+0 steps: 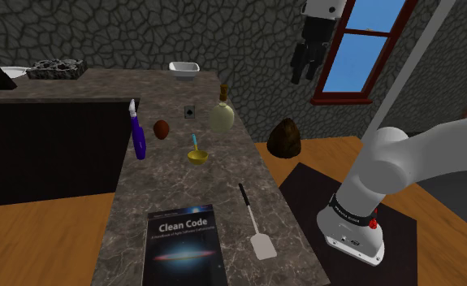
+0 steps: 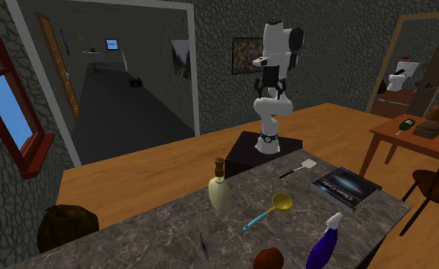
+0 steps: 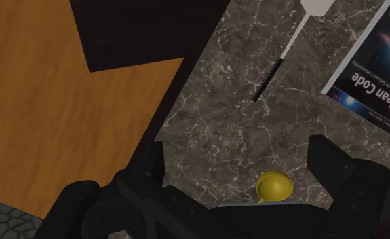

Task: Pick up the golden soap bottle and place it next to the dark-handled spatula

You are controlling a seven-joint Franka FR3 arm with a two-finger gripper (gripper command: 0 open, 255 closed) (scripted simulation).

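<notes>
Nearest on the grey veined marble surface (image 1: 223,179) lies the dark-handled spatula with a flat white blade (image 1: 263,246). It lies flat, blade toward the near end, and nothing touches it. Just beside the spatula is a dark-covered book titled "Clean Code" (image 1: 184,248). Farther along, past the spatula's handle tip, sits a small yellow funnel-like scoop with a blue handle (image 1: 196,154). Beyond that scoop, well apart from the spatula, the pale golden, pear-shaped soap bottle with a brown neck (image 1: 222,116) stands upright on the surface. It is untouched and nowhere near its goal. A purple spray bottle (image 1: 139,138) and a brown rounded lump (image 1: 162,129) sit about as far from the spatula as the soap bottle, but over toward the book's side. A white bowl (image 1: 183,70) is farthest from the spatula. The black two-finger end effector (image 1: 303,73) hangs high above the surface, beyond the spatula's handle end, with its fingers spread wide and nothing between them. In the wrist view it looks down on the scoop, the spatula and a corner of the book. By this showing no part of the task is done. The whole of it seems left: coming down to the soap bottle, closing on it, lifting it, carrying it back toward the spatula and setting it upright on the bare marble beside it.
</notes>
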